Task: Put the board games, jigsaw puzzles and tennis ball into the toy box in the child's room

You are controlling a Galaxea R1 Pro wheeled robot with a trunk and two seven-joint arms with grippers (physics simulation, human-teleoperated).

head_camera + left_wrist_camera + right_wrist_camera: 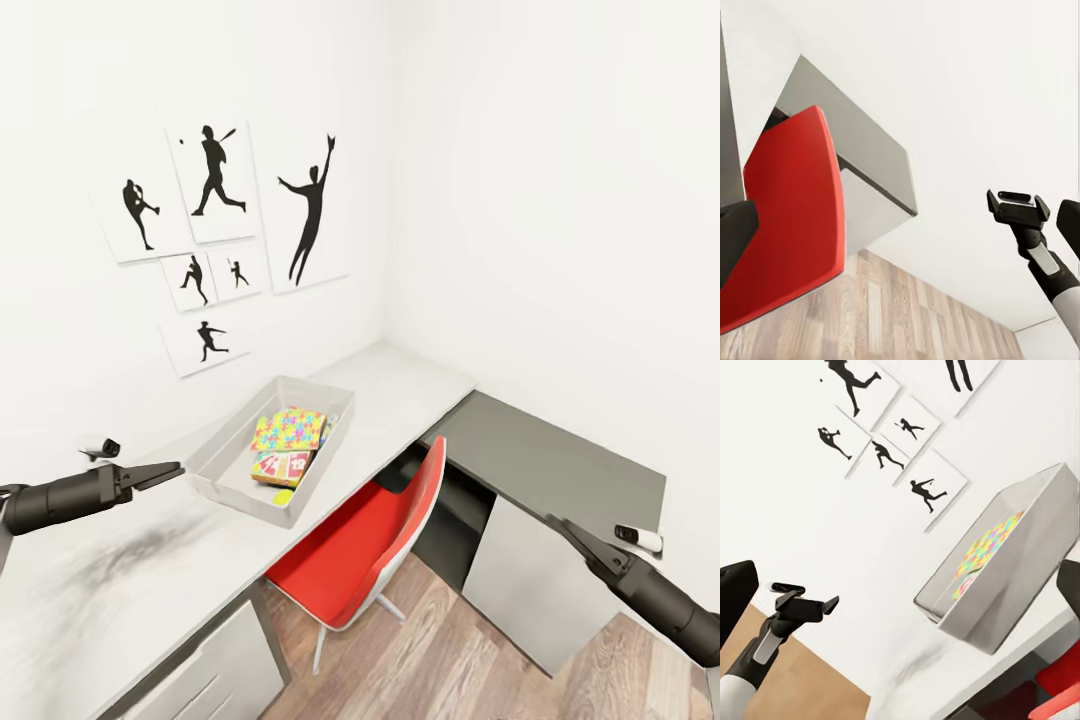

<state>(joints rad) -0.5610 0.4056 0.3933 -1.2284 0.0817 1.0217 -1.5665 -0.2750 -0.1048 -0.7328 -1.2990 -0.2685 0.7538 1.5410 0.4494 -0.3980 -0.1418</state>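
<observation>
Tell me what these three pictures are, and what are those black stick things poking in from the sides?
Those black sticks are a robot's two arms, drawn by a computer. Each ends in a pincer for grabbing. The big picture comes from a camera on the robot's head: its left pincer hangs over the pale table, its right pincer over the dark, lower part. Both are open and hold nothing. The two other pictures come from little cameras on each arm, so each one sees the other arm. On the table sits a grey toy box with a colourful jigsaw puzzle, a game box and a small yellow-green ball inside. A red chair stands tucked under the table.
</observation>
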